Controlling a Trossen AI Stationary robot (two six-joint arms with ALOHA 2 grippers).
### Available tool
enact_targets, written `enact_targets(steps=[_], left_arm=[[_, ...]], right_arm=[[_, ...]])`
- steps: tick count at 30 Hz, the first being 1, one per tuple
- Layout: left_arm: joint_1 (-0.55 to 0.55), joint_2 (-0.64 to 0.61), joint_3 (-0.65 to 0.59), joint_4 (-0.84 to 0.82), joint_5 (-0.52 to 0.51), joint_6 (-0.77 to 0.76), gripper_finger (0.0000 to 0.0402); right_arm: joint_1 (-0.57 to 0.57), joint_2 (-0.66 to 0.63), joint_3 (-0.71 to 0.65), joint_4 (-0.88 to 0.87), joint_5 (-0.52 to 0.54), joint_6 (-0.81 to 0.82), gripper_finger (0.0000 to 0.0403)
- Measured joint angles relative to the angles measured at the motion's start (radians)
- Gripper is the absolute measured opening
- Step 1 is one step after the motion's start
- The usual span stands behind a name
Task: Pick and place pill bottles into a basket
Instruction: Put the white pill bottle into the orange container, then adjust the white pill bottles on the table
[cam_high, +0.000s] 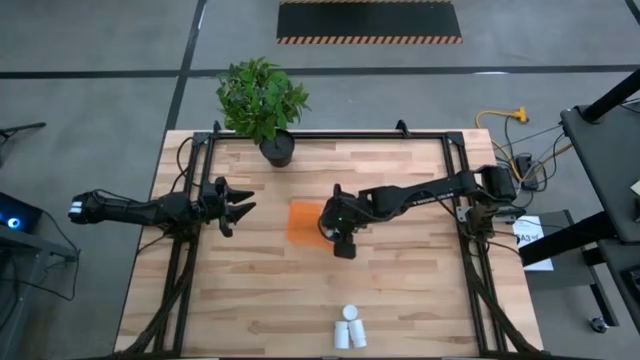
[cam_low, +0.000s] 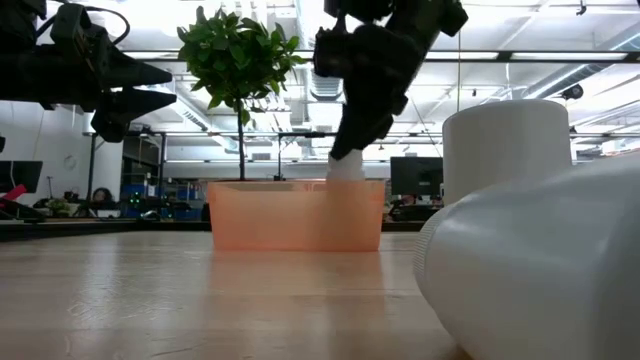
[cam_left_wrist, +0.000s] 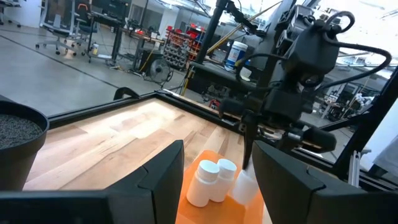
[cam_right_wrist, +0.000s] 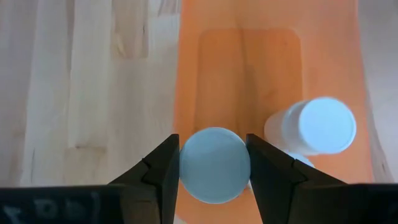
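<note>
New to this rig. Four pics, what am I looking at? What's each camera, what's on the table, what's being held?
Two dark robot arms work at a wooden table. One picture looks straight down, one looks level along the tabletop, and one comes from each wrist. The right tool grips a small white cylindrical pill bottle over the translucent orange plastic basket, which already holds two bottles. Three more bottles lie at the table's near edge. A potted green plant stands at the far edge. The left tool waits left of the basket, open and empty.
</note>
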Motion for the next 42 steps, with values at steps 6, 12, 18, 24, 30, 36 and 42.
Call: enact_targets(steps=[6,12,18,24,30,36,42], left_arm=[[0.0,0.0,0.0,0.0,0.0,0.0,0.0173],[0.0,0.0,0.0,0.0,0.0,0.0,0.0173],[0.0,0.0,0.0,0.0,0.0,0.0,0.0173],[0.0,0.0,0.0,0.0,0.0,0.0,0.0173],[0.0,0.0,0.0,0.0,0.0,0.0,0.0173],[0.0,0.0,0.0,0.0,0.0,0.0,0.0173],[0.0,0.0,0.0,0.0,0.0,0.0,0.0173]], right_arm=[[0.001,0.0,-0.016,0.002,0.0,-0.008,0.0141],[0.001,0.0,-0.016,0.003,-0.001,-0.025,0.0141],[0.002,0.0,-0.016,0.001,-0.002,-0.027,0.0198],[0.002,0.0,-0.016,0.0,-0.003,-0.027,0.0225],[0.002,0.0,-0.016,0.0,-0.003,-0.027,0.0219],[0.002,0.0,-0.016,0.0,-0.006,-0.026,0.022],[0.008,0.0,-0.016,0.0,-0.117,0.009,0.0221]])
